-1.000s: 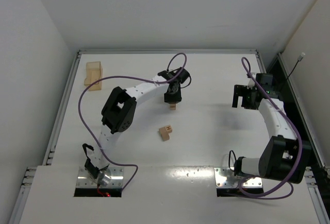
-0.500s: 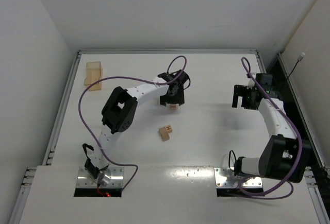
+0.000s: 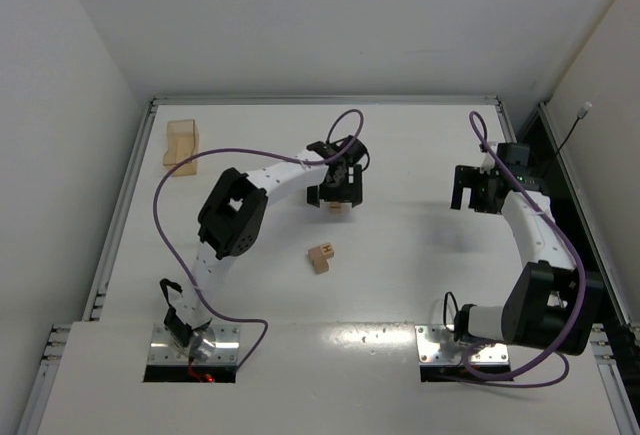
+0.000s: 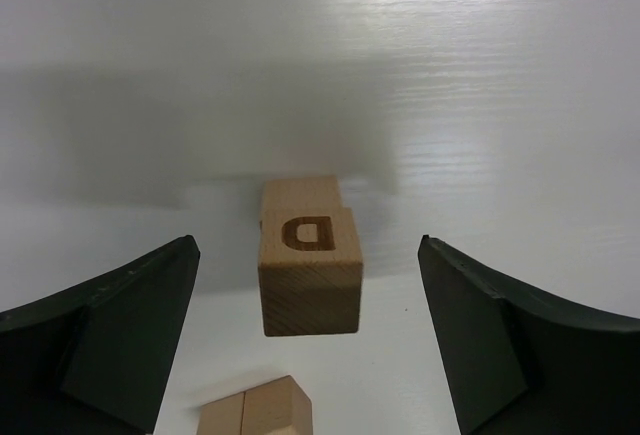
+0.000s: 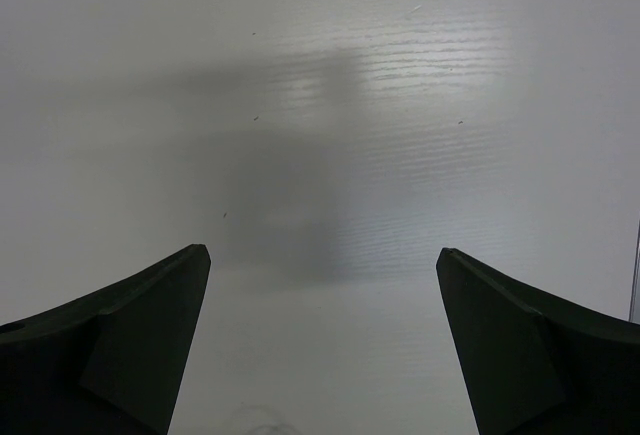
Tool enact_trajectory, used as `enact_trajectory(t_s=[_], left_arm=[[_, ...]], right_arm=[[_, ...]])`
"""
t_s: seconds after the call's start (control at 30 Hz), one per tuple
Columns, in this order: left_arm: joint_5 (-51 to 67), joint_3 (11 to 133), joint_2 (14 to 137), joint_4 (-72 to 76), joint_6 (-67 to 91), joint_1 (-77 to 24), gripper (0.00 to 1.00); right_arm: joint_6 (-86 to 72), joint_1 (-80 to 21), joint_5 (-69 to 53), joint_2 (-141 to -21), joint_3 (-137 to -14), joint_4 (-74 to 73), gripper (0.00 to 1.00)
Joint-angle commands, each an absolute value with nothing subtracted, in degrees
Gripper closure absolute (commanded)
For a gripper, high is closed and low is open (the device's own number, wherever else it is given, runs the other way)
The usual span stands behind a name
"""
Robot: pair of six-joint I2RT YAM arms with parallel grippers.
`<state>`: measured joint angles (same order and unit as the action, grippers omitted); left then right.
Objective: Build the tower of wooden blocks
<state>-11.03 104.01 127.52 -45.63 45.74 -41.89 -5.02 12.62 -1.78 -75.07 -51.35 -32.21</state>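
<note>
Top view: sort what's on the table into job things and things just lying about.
Job: tower, under the open left gripper; loose wood blocks nearby; wooden pieces, far-left corner, probably.
Lying about: purple cables; right gripper, open, empty.

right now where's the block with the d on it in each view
top external: the d block sits mid-table, just below the left pincer; its letter is too small to read here.
left wrist: the d block is at centre frame, letter facing up.
right wrist: not in it.
shared landmark: the open left pincer, which straddles the block in both of the other views.
</note>
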Motion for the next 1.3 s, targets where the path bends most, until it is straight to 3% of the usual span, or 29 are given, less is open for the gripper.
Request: enact_trajectory(t_s=[0.0, 0.2, 0.4, 0.5, 0.7, 0.77, 0.93, 1.07, 1.27], left_arm=[[-9.84, 109.06, 123.23, -43.95, 41.85, -42.09, 0.09], [-12.48, 112.15, 116.04, -41.40, 38.77, -42.63, 0.01], [-17.75, 114.16, 108.21, -39.21, 31.48, -41.05, 0.01], [-20.12, 113.83, 103.81, -38.67, 25.15, -36.84, 0.00], [-12.61, 108.82, 98.80, -38.06, 21.27, -20.15, 0.00], [-8.72, 104.96, 97.73, -38.06, 21.27, -13.75, 0.00], [3.77, 96.43, 96.15, -36.83, 21.27, -4.49, 0.00], [8.17, 94.31, 96.76, -37.53, 20.74, 1.04, 0.00], [11.43, 93.60, 99.84, -38.14, 20.74, 4.12, 0.00]], right_arm=[[-5.02, 12.92, -3.25, -74.62, -51.33, -30.94, 0.06], [-2.74, 11.70, -5.10, -74.62, -51.33, -31.46, 0.00], [8.06, 9.85, -21.76, -70.76, -51.86, -33.83, 0.00], [21.92, 5.82, -35.82, -68.73, -51.86, -37.95, 0.00], [38.47, -7.27, -45.52, -71.35, -58.08, -44.02, 0.05], [45.59, -14.30, -45.53, -76.19, -61.76, -47.89, 0.06], [56.94, -28.09, -38.34, -79.62, -60.91, -43.62, 0.24], [67.03, -33.47, -33.50, -82.78, -60.73, -41.84, 0.31], [69.35, -37.70, -26.73, -91.21, -63.01, -35.08, 0.41]])
